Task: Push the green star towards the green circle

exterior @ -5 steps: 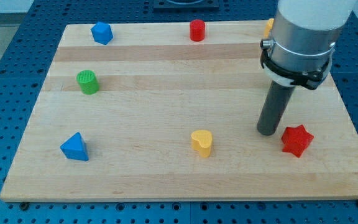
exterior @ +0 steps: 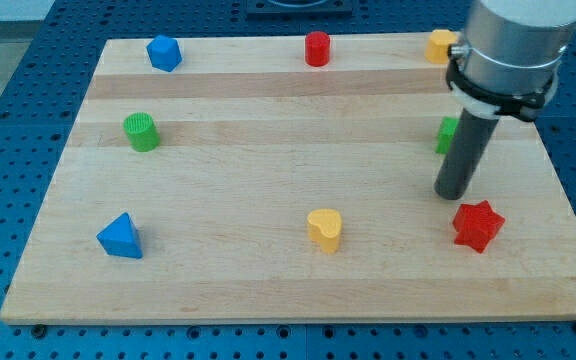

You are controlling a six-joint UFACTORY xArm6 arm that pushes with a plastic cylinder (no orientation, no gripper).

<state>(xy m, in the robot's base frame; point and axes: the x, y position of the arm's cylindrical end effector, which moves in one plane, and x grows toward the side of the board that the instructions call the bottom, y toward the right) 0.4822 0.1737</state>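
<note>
Green star (exterior: 447,134) now peeks out as my tip (exterior: 452,193) moved up-right.

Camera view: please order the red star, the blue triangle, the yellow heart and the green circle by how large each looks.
1. Red star
2. Blue triangle, close to the star
3. Yellow heart
4. Green circle, though it sits nearer the view's top, so this is unsure

Just beside my tip (exterior: 452,194) sit a red star (exterior: 478,225) and a green block (exterior: 447,135); the rod is dark. Farther off are a yellow heart (exterior: 324,229), blue triangle (exterior: 120,237), green circle (exterior: 141,132), blue block (exterior: 164,52), red cylinder (exterior: 316,48) and orange block (exterior: 440,45). The board (exterior: 268,150) is pale striped wood.
</note>
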